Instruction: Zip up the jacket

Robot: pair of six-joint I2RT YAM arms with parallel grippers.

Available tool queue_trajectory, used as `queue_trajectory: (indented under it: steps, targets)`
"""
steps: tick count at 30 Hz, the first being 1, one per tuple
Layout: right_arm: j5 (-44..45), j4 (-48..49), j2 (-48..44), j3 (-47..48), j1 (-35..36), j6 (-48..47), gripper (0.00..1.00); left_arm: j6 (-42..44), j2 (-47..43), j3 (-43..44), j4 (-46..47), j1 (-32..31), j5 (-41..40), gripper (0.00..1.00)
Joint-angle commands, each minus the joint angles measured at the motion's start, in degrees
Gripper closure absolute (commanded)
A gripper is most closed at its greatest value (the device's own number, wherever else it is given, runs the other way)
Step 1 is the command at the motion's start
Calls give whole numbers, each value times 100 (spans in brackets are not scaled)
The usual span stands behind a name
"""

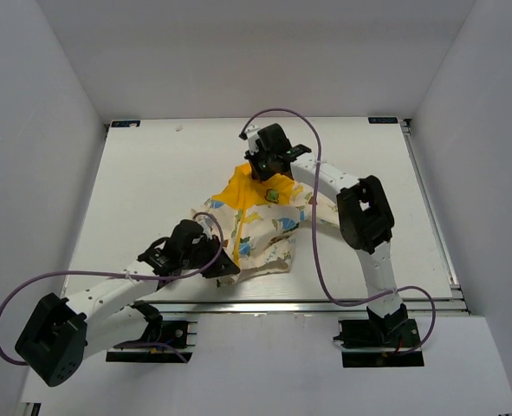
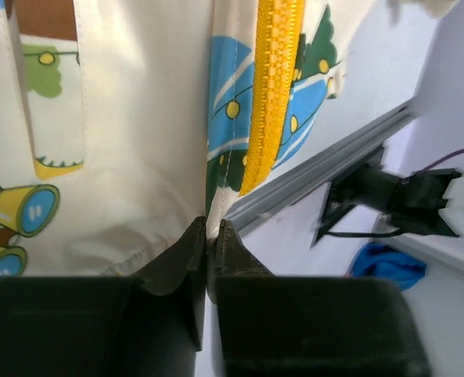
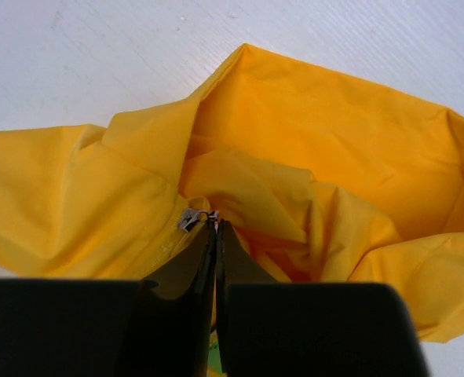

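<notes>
The jacket [image 1: 268,230], cream with cartoon prints and a yellow hood [image 1: 243,186], lies bunched in the table's middle. My left gripper [image 1: 223,267] is shut on the jacket's bottom hem; in the left wrist view its tips [image 2: 212,228] pinch the cream fabric [image 2: 137,157] just left of the closed yellow zipper [image 2: 272,86]. My right gripper [image 1: 262,171] is at the collar. In the right wrist view its tips [image 3: 214,225] are shut on the silver zipper pull [image 3: 191,217], with the yellow hood [image 3: 334,133] spread beyond.
The white table [image 1: 152,173] has a metal rail [image 1: 325,303] along its near edge, close under the jacket's hem. A purple cable [image 1: 316,251] loops from the right arm past the jacket's right side. White walls enclose the table.
</notes>
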Motion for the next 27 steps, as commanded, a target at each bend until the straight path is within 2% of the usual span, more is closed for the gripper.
queue_trajectory:
  steps: [1,2,3,4,5,6,8,11,12,14,17,19,24,27]
  targets:
    - [200,1496,-794,-146,-530,-232,93,369,275,379,-1370,-166,789,72]
    - [48,1479,-1161,-514,-538,-232,87,484,345,554,-1485,-166,727,38]
    - [-101,1427,-1365,-683,-530,-259,68,668,442,721,-1686,-174,701,17]
    - [-303,1339,-1532,-841,-530,-259,58,756,469,1010,-1784,-174,666,4]
    - [-366,1121,-1891,-1112,-530,-181,51,827,460,1135,-1880,-174,570,2]
    - [-366,944,-2068,-1237,-538,-119,12,932,443,1275,-2186,-166,482,2]
    - [-244,575,-2620,-1544,-530,178,11,1038,329,1626,-2504,-166,349,2]
    - [-217,231,-3507,-2632,-530,496,11,1013,-66,1952,-3242,-166,-229,2]
    - [-313,222,-3738,-3245,-530,819,11,821,-189,2006,-3566,-166,-779,2]
    - [-681,204,-4273,-3784,-521,1102,11,653,-487,2050,-3648,-166,-1222,2]
    - [-1524,634,-4592,-4629,-389,1708,11,494,-298,1989,-3008,-122,-1637,2]
    - [-1929,993,-4540,-4867,-196,1998,11,616,89,1954,-2148,10,-1690,2]
    - [-2211,1399,-3812,-4956,-90,2378,11,1020,1642,2305,-513,440,-1725,2]
    - [-2256,1628,-3416,-5070,-90,2527,11,1161,2269,2682,-518,825,-1586,2]
